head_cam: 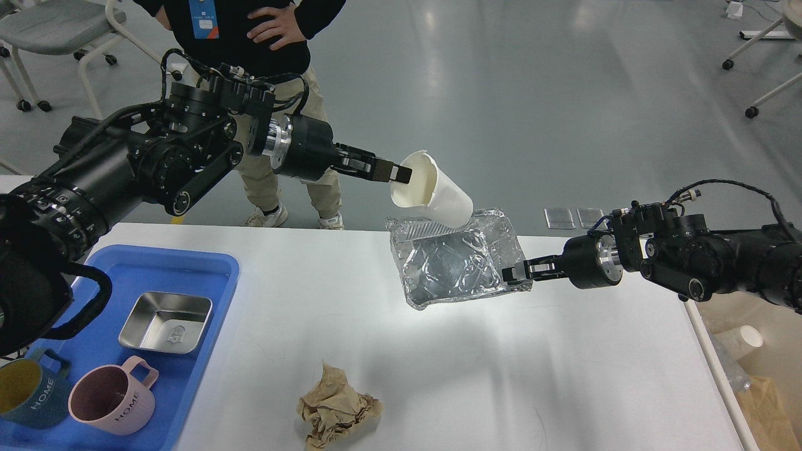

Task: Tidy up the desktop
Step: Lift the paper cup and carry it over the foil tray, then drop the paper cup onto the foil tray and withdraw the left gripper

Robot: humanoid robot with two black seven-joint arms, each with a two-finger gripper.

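White paper cup [432,191] is pinched at its rim by the left gripper [401,174]. At 3 o'clock, the right gripper [515,274] is clamped on the foil tray [454,263], above the desktop [501,376]. Two mugs [109,396] at 8 o'clock read "HOME".

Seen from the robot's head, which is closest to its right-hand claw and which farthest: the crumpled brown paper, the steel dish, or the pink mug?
From the right gripper:
1. Crumpled brown paper, near table edge, middle.
2. Steel dish, in the blue tray at left.
3. Pink mug, tray's near corner, farthest.
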